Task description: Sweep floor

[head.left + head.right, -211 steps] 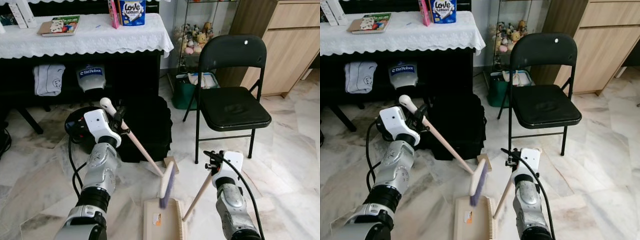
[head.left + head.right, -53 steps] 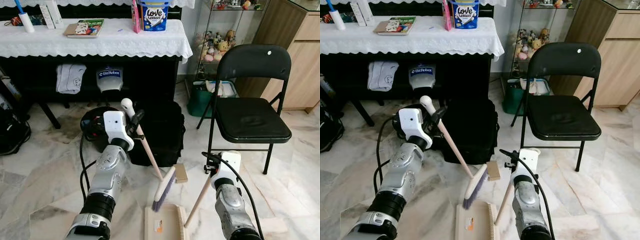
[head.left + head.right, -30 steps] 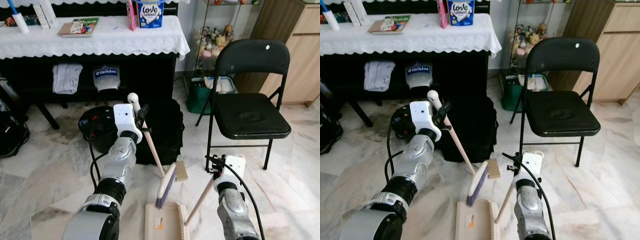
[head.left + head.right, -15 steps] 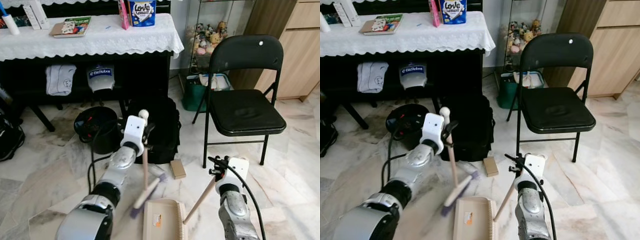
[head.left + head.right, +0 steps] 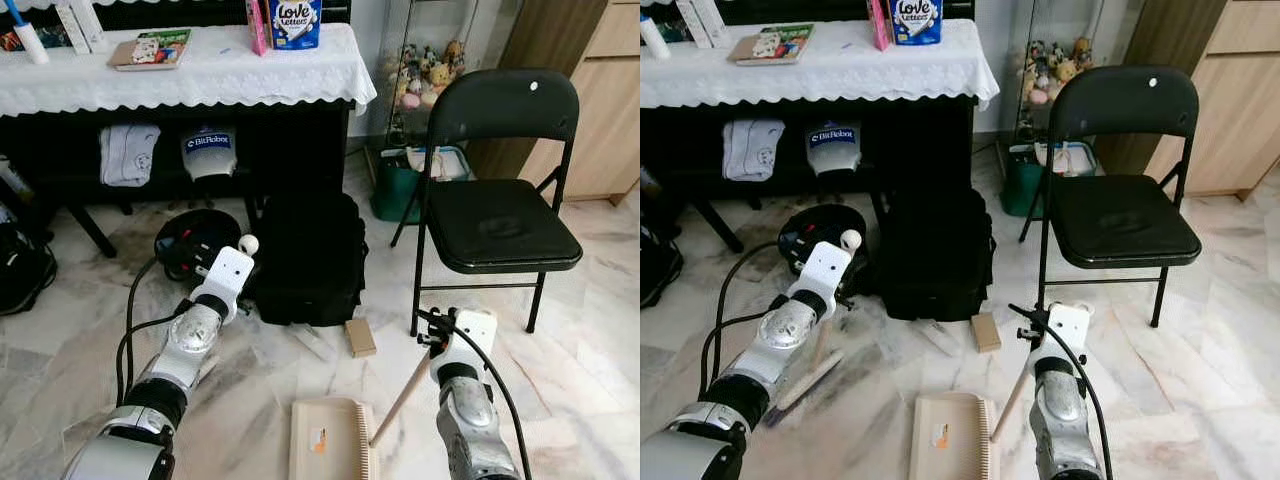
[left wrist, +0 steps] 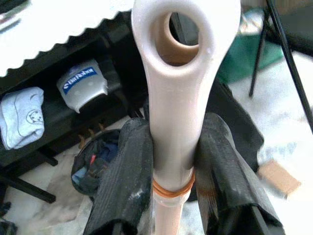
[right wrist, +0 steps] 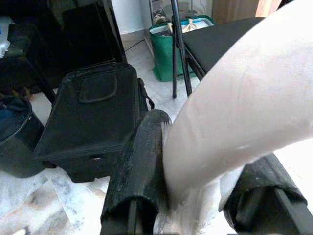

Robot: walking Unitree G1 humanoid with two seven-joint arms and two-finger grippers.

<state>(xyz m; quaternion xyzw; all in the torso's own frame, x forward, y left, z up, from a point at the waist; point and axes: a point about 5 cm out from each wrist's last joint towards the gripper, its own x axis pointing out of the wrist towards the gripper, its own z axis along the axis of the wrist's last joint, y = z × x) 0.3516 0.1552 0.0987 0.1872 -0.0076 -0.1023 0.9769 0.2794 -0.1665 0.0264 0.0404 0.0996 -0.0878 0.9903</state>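
Nearest the robot, the dustpan (image 5: 328, 440) lies flat on the marble floor (image 5: 560, 380) with its mouth turned to the left, and the right gripper (image 7: 195, 196) is clamped on the dustpan handle (image 5: 400, 398), probably to pin the pan in place as a catcher. Out to the pan's left, the left gripper (image 6: 173, 161) has both fingers (image 6: 124, 171) squeezed on the top of the broom handle (image 6: 173, 93), with the brush end (image 5: 800, 385) trailing low beside that arm, seemingly drawn aside ready for a stroke. Just beyond the pan's far side sit a small cardboard box (image 5: 359, 337) and a scrap of litter (image 5: 310, 343), with the black bag (image 5: 308, 260) and folding chair (image 5: 500, 200) farther off.
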